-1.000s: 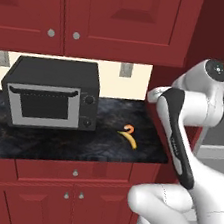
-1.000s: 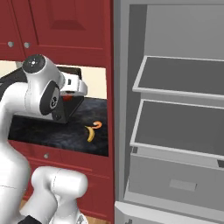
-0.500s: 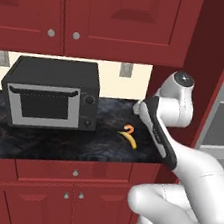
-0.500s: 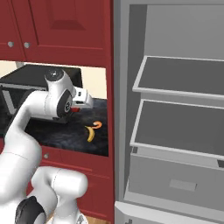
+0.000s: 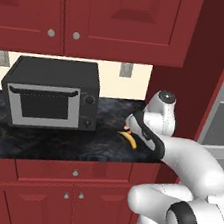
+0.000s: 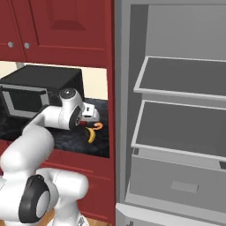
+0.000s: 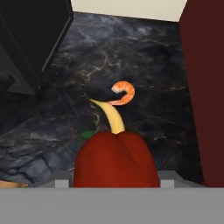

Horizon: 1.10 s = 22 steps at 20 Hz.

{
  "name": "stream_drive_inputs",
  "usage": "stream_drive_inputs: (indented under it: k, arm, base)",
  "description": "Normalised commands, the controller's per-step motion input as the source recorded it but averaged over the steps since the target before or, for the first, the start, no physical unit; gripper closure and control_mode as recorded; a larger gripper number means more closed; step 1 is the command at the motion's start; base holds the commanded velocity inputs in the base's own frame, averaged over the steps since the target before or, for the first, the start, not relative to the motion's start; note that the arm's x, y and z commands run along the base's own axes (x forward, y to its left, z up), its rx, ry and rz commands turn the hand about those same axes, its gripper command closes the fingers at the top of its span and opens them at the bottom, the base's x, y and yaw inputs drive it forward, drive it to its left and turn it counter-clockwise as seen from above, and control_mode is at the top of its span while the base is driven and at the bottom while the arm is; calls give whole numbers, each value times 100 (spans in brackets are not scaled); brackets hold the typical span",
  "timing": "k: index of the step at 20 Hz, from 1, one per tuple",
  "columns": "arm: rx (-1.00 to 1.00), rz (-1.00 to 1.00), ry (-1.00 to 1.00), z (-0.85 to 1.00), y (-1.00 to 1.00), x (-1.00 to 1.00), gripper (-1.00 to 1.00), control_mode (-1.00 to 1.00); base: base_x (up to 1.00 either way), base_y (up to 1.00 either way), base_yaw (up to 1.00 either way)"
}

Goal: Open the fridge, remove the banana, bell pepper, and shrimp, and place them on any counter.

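the pincer [image 7: 116, 181] is pinching the pepper [image 7: 116, 159], carried low over the table [image 7: 144, 57] just in front of the banana [image 7: 111, 118] and shrimp [image 7: 123, 94], which already lie there touching each other. so this looks like the last of the three items.

my take on the set-down: lower it straight and slow, and aim for the bare patch on the near side or toward the red side wall [image 7: 203, 87], not on top of the banana. the pepper is round and will probably roll if let go from any height, so get its bottom on the stone first, then release.

the table is black marbled stone, flat. the microwave [image 5: 50, 98] sits well to the left, red cupboards [image 5: 97, 16] above and below. the fridge [image 6: 176, 110] stands open on the right, its shelves bare.
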Motion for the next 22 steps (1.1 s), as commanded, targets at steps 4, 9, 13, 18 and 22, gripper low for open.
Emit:
stream_drive_inputs:
  k: [4, 9, 13, 18, 22]
  arm:
    - [1, -8, 0, -37, -28, 39, 100, -100]
    - [1, -16, 0, -26, -25, 46, 100, -100]
    - [3, -16, 4, -16, -9, 33, 100, -100]
    - [3, -6, 14, -8, -15, 16, 100, -100]
    - [6, -2, 16, -20, -21, 29, 100, -100]
  base:
    - [0, 0, 0]
    - [0, 0, 0]
    - [0, 0, 0]
    - [0, 0, 0]
    - [0, 0, 0]
